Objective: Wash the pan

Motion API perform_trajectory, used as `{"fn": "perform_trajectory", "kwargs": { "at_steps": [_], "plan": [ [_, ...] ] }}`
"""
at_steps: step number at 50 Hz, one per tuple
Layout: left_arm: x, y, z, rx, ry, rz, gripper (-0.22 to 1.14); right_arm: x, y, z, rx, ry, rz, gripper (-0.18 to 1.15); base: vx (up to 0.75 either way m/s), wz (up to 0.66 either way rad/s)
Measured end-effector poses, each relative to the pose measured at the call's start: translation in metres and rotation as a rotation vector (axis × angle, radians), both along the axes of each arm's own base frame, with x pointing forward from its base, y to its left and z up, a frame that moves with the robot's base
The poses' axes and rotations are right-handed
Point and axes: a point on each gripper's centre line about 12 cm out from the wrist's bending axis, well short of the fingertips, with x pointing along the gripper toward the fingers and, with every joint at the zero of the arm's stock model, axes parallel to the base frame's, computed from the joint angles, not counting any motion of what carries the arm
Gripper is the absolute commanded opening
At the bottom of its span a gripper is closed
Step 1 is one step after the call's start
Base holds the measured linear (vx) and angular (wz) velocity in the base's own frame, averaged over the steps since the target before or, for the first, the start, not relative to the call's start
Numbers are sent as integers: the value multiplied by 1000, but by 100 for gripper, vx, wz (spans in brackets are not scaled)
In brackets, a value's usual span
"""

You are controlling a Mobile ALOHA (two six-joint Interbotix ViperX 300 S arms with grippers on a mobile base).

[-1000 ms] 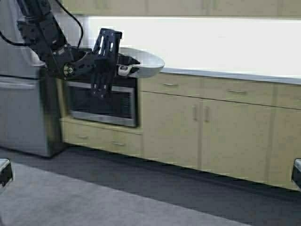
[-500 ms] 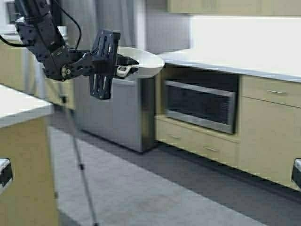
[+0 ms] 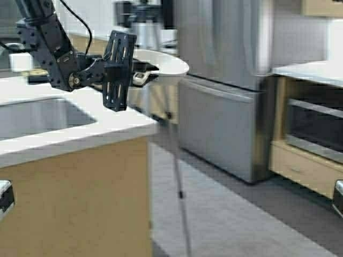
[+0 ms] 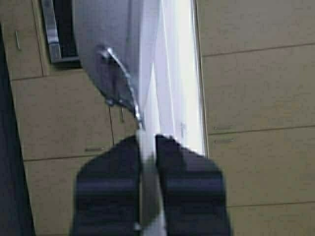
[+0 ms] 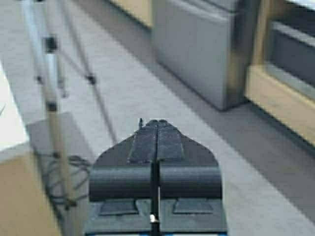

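The cream-white pan (image 3: 167, 66) is held up in the air at the upper left of the high view, roughly level, beyond the corner of a white counter. My left gripper (image 3: 140, 76) is shut on its short handle. In the left wrist view the pan (image 4: 106, 44) shows edge-on, with its handle between the dark fingers (image 4: 174, 172) of the left gripper (image 4: 147, 142). My right gripper (image 5: 157, 123) is shut and empty, held over the grey floor.
A white counter (image 3: 115, 126) with a sunken sink (image 3: 32, 118) fills the lower left. A tripod leg (image 3: 177, 166) stands beside it. A steel fridge (image 3: 230, 91) is behind, and an oven (image 3: 316, 128) in pale cabinets is at the right.
The robot has turned: the cabinets, oven and fridge have slid to the right, and the counter with the sink has come into view at the left. The left gripper still holds the pan.
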Motion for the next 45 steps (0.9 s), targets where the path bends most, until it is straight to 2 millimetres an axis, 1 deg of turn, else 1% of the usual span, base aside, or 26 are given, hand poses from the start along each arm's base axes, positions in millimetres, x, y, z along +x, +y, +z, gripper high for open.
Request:
{"fn": "perform_trajectory", "kwargs": {
  "at_steps": [8, 18, 25, 30, 38, 42, 45],
  "plan": [
    [-1, 0, 4, -4, -10, -3, 3, -1, 0, 3, 0, -12, -2, 6, 19, 58],
    [1, 7, 9, -4, -5, 22, 3, -3, 0, 6, 1, -26, 0, 6, 20, 60],
    [2, 9, 16, -5, -10, 28, 3, -3, 0, 6, 4, -26, 0, 6, 19, 50],
    [-1, 11, 17, 7, 10, 32, 3, -3, 0, 6, 4, -26, 0, 6, 21, 41],
    [-3, 18, 9, 20, 45, 55, 3, -3, 0, 6, 4, -27, 0, 6, 23, 34],
    [0, 27, -1, 28, 70, 79, 3, -4, 0, 7, 3, -32, 0, 6, 23, 31],
    [3, 37, -14, 30, 111, 112, 3, -5, 0, 9, 5, -41, 0, 6, 24, 27]
  ]
}}
